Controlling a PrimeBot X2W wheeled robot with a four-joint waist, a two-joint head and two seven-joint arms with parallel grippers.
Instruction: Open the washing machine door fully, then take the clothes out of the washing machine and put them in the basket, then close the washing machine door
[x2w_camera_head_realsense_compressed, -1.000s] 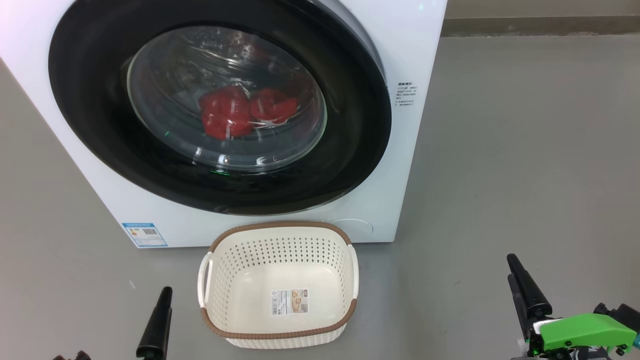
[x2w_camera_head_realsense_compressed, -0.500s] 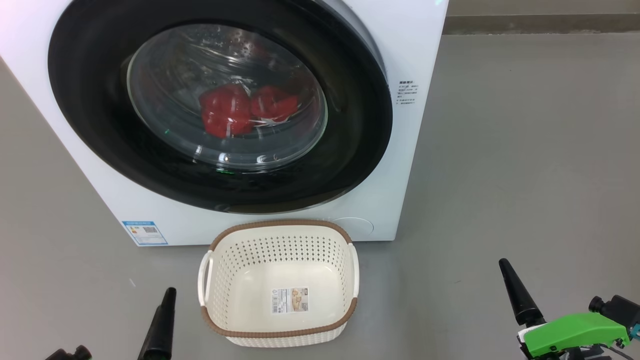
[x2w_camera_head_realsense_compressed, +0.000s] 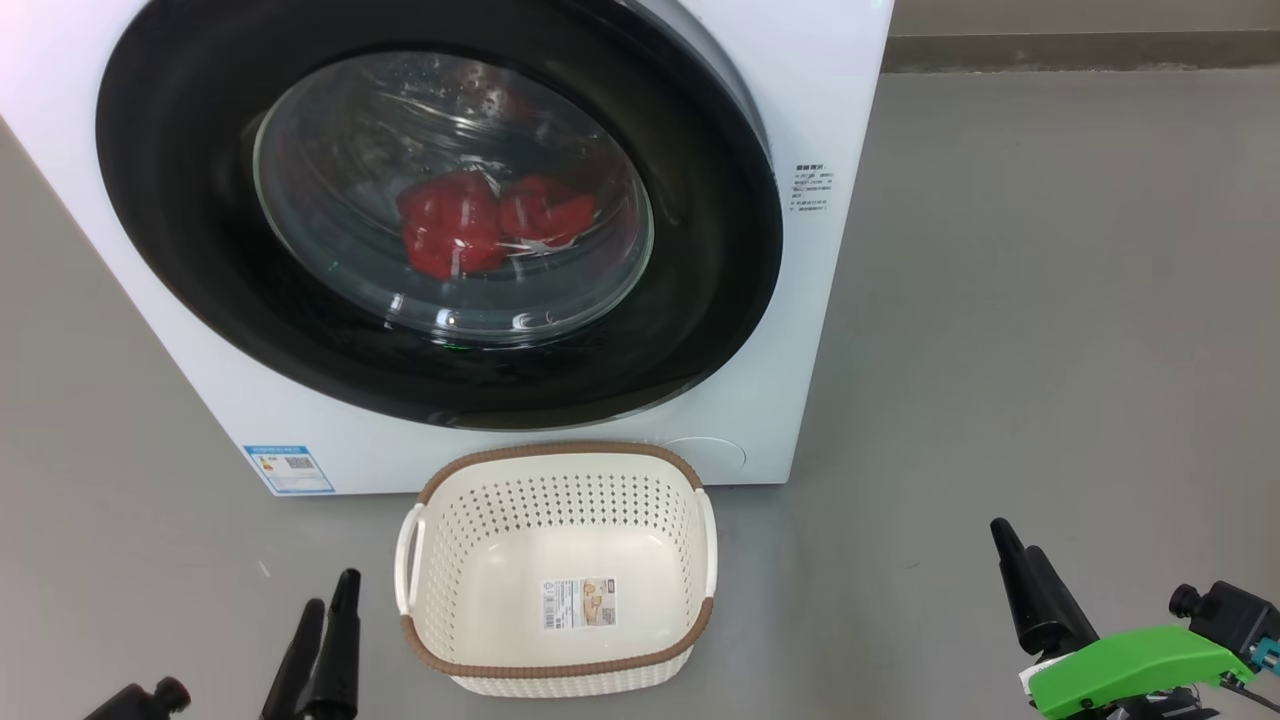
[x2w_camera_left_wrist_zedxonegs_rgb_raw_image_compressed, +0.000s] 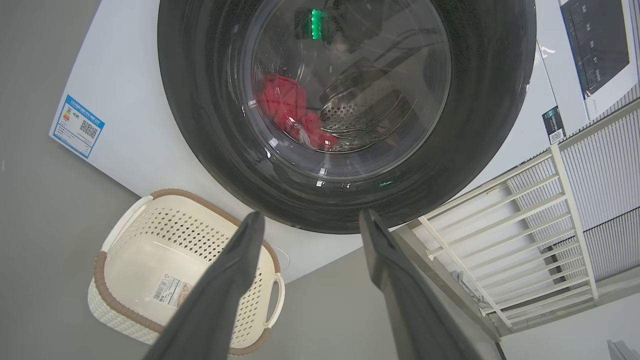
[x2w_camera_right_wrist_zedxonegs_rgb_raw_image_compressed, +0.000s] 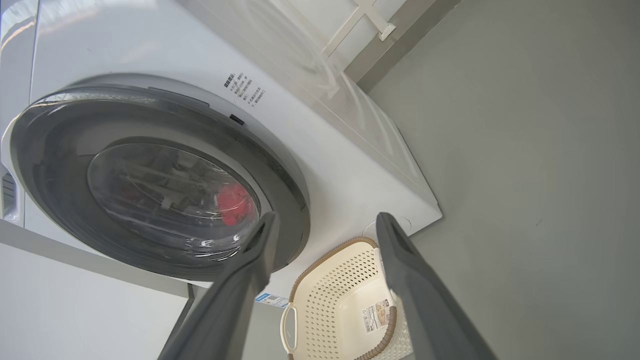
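The white washing machine (x2w_camera_head_realsense_compressed: 830, 100) stands in front of me, and its door (x2w_camera_head_realsense_compressed: 180, 200), black-rimmed with a glass bowl, covers the drum. Red clothes (x2w_camera_head_realsense_compressed: 450, 235) lie inside, behind the glass. The cream basket (x2w_camera_head_realsense_compressed: 560, 452) sits empty on the floor against the machine's front. My left gripper (x2w_camera_head_realsense_compressed: 332, 590) is open, low and just left of the basket. My right gripper (x2w_camera_head_realsense_compressed: 1015, 537) is open, well to the basket's right. The left wrist view has the left gripper (x2w_camera_left_wrist_zedxonegs_rgb_raw_image_compressed: 311, 214) below the door (x2w_camera_left_wrist_zedxonegs_rgb_raw_image_compressed: 200, 100) and clothes, partly over the basket (x2w_camera_left_wrist_zedxonegs_rgb_raw_image_compressed: 100, 270). The right gripper (x2w_camera_right_wrist_zedxonegs_rgb_raw_image_compressed: 327, 215) faces door (x2w_camera_right_wrist_zedxonegs_rgb_raw_image_compressed: 50, 150) and basket (x2w_camera_right_wrist_zedxonegs_rgb_raw_image_compressed: 325, 260).
Grey floor (x2w_camera_head_realsense_compressed: 1050, 300) stretches wide to the machine's right, up to a skirting strip (x2w_camera_head_realsense_compressed: 1080, 50) at the back. A white slatted rack (x2w_camera_left_wrist_zedxonegs_rgb_raw_image_compressed: 500, 225) stands beside the machine, which has a dark control panel (x2w_camera_left_wrist_zedxonegs_rgb_raw_image_compressed: 595, 50) on its front. A blue label (x2w_camera_head_realsense_compressed: 288, 468) marks its lower left corner.
My left gripper has turned, so both its fingers now show beside the basket. The right gripper has turned too. Door, clothes and basket are unmoved.
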